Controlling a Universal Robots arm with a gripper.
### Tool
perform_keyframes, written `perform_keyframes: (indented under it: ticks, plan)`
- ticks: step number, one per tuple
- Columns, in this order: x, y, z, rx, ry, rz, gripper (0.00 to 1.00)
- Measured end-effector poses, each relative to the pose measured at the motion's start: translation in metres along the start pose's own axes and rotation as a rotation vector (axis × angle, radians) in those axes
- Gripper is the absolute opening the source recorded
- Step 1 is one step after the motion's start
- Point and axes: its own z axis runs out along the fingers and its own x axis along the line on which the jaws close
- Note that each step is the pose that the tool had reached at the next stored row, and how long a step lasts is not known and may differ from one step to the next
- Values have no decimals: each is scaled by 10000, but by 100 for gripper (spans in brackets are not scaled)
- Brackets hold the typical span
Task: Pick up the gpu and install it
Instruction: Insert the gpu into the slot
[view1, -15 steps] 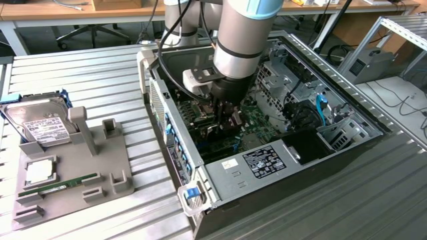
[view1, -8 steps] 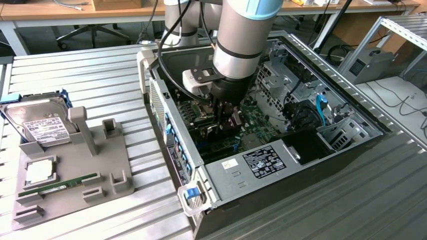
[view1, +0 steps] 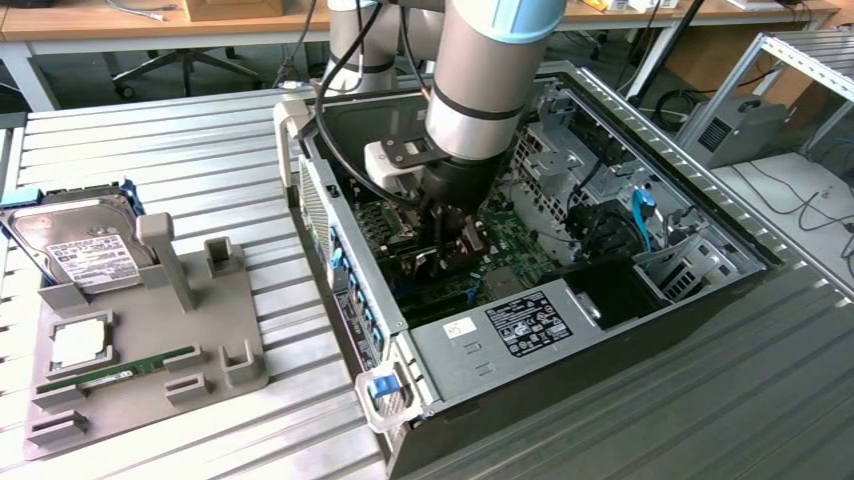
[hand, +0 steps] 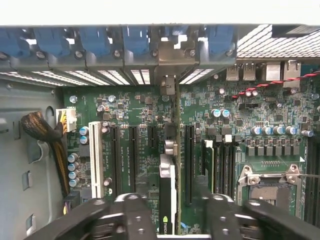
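Bench (view1: 160, 140): ribbed metal, dull silver sheen. Computer case (view1: 441, 360): bare grey sheet metal, matt, with blue plastic clips. Motherboard (hand: 240, 115): green circuit board, semi-gloss, shiny metal-topped capacitors. Gpu (hand: 167, 200): black cooler, smooth and slightly glossy, silvery metal bracket. Claw (hand: 170, 220): black, matt fingers. Holder tray (view1: 147, 340): matt grey plastic. Hard drive (view1: 80, 245): silvery metal, white paper label.

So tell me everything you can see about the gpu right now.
The gpu stands on edge in a motherboard expansion slot inside the open computer case. Seen edge-on from the wrist view, it is a thin dark card with a black cooler bearing a small green logo. Its silvery metal end bracket sits at the case's rear slot openings. The gripper sits just above it, jaws apart to either side.
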Motion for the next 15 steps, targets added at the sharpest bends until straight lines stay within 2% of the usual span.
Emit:
perform_keyframes:
  ticks: [1, 2, 10, 15]
  plan:
    - [0, 0, 0, 0, -1, 0, 52]
    - [0, 0, 0, 0, -1, 0, 58]
    - [0, 0, 0, 0, -2, 0, 58]
    - [-4, -1, -41, 0, 0, -1, 58]
